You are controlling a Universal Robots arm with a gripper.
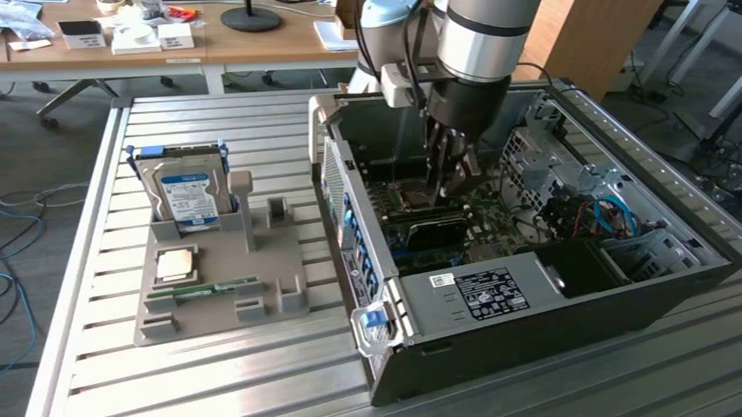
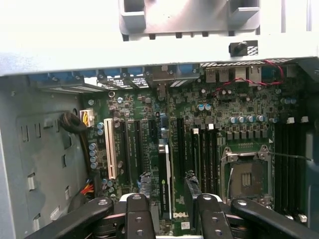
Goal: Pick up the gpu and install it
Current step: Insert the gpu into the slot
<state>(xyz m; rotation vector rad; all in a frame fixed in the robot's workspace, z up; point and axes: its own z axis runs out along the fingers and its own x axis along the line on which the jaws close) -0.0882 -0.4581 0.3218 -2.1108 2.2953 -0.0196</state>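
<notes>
**GPU standing in a motherboard slot, end effector partly open just above it**

Inside the open computer case [image 1: 545, 261], the gpu [image 2: 164, 181] stands on edge in one of the motherboard's [image 2: 209, 129] expansion slots, between the white slot [image 2: 109, 149] and the empty CPU socket [image 2: 247, 177]. The end effector [image 2: 169, 216] hangs directly over the card's upper edge with its fingers [image 2: 137, 219] partly open and holding nothing. I judge the pick-up and insertion largely done; whether the card is fully seated cannot be told.

The exterior view shows what lies outside the case: a grey parts holder [image 1: 215, 278] on the counter [image 1: 232, 382] beside it, still carrying the hard drive [image 1: 186, 195], a processor [image 1: 176, 263] and a memory stick [image 1: 215, 287]. The wrist view gives the slot-level detail, which the arm [image 1: 475, 52] partly blocks from outside.
</notes>
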